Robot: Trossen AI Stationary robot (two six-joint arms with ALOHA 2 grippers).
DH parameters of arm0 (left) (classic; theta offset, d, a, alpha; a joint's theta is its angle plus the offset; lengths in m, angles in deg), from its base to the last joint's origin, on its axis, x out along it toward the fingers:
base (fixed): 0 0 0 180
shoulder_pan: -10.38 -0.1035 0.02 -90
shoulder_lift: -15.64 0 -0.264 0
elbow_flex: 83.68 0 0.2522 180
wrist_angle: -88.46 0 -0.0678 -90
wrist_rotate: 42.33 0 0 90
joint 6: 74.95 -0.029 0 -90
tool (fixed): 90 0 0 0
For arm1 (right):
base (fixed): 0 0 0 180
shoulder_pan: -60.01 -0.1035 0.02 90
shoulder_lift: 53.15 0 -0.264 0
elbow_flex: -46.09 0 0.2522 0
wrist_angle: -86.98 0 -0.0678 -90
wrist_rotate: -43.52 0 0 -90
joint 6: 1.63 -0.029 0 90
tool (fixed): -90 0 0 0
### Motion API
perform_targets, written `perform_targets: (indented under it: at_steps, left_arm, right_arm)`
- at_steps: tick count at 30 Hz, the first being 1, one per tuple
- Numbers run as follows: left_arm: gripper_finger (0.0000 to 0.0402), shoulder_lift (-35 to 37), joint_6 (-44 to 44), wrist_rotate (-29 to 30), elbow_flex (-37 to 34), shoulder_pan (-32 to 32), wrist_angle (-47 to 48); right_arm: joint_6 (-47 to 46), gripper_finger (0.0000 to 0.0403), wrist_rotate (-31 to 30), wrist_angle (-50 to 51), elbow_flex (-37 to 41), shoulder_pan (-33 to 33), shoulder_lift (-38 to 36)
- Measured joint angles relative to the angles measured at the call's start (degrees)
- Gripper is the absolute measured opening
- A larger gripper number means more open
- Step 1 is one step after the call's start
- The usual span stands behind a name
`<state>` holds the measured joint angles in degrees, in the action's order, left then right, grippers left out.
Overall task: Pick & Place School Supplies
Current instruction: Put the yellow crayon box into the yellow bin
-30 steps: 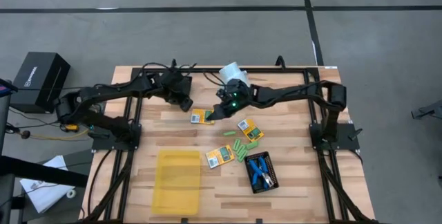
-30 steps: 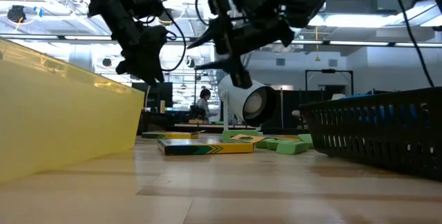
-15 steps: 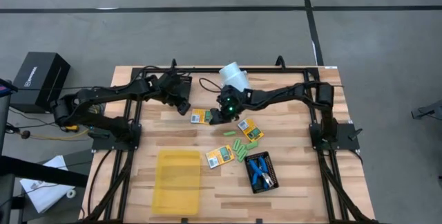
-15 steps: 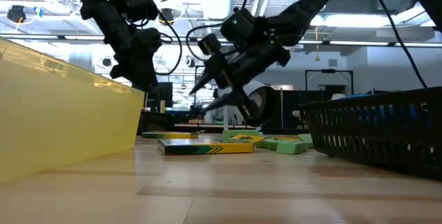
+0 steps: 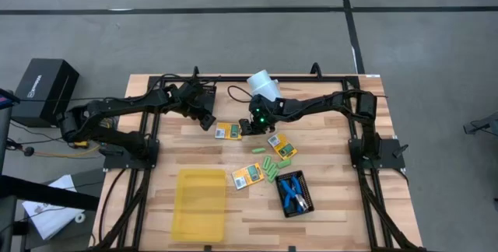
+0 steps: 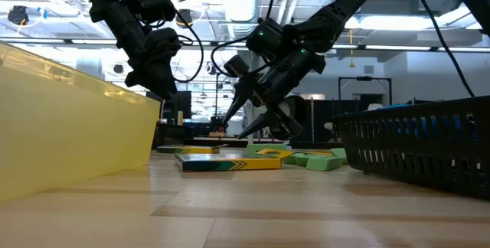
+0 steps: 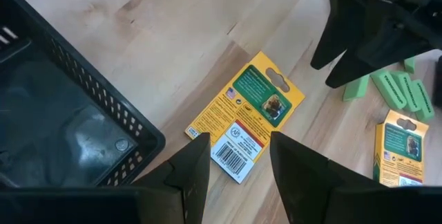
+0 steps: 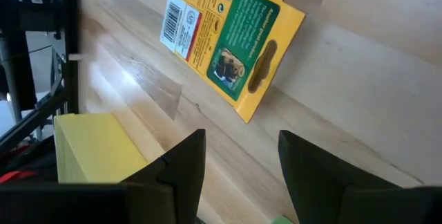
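Two grippers converging on one yellow box point(image 5: 228, 131)
Right gripper point(image 5: 247, 126) has dropped from beside the white cup point(image 5: 262, 83); fingers spread, nothing pinched, box lying flat just ahead of its tips. Left gripper point(image 5: 208, 118) hovering alongside, fingers also spread. Grasp looks next.

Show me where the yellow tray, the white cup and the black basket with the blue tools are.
yellow tray point(image 5: 201, 219): high view, its bare floor near the front edge.
white cup point(image 5: 261, 82): high view, its side.
black mesh basket point(image 5: 306, 198): high view, its right rim.
blue-handled tools point(image 5: 292, 190): high view, the handles.
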<state>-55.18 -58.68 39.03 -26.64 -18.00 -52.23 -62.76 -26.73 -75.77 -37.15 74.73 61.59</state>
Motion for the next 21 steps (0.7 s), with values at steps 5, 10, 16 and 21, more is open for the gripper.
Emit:
perform_targets:
  at_steps: [5, 10, 16, 21]
  left_arm:
    - [0.0145, 0.00, 0.20, -0.02, 0.00, 0.00, -0.04]
    - [0.0145, 0.00, 0.44, -0.05, 0.00, -0.50, -0.07]
    - [0.0145, 0.06, 0.37, -0.19, 0.00, -2.58, -0.02]
    - [0.0145, 0.62, 0.28, -0.52, 0.04, -3.99, -0.07]
  right_arm:
    - [-0.30, 0.0172, -1.35, 0.23, 0.00, 0.00, 0.16]
    - [-2.17, 0.0172, -1.44, -1.23, -0.46, 0.02, 3.06]
    - [-2.58, 0.0172, 1.42, -2.56, -5.11, -0.69, 7.91]
    - [-0.34, 0.0172, 1.94, -1.34, -10.84, -0.39, 10.78]
